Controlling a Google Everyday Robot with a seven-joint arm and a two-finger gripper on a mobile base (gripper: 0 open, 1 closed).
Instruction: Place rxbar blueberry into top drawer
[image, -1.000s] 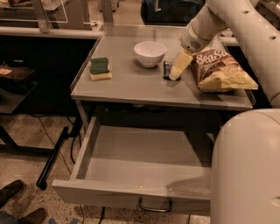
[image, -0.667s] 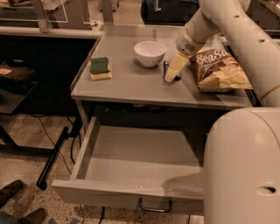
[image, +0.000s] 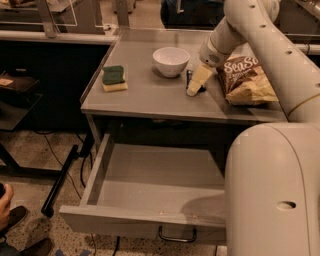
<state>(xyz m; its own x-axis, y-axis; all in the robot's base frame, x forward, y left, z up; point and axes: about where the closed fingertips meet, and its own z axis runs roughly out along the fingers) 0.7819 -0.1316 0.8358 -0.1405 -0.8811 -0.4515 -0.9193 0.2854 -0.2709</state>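
Note:
The rxbar blueberry (image: 189, 76) is a dark flat bar on the grey counter, just right of the white bowl, mostly hidden by my gripper. My gripper (image: 196, 83) reaches down from the upper right, its tip at the bar and touching or nearly touching the counter. The top drawer (image: 105, 165) is pulled out below the counter. Its flat grey bottom is bare and its curved metal handle (image: 177, 235) is on the front.
A white bowl (image: 171, 61) stands left of the gripper. A brown-and-yellow chip bag (image: 247, 80) lies to its right. A green-and-yellow sponge (image: 114, 78) is at the counter's left. My arm's large white body (image: 272, 190) covers the drawer's right side.
The gripper has moved slightly down and left, closer to the counter at the dark bar. Nothing else on the counter has moved.

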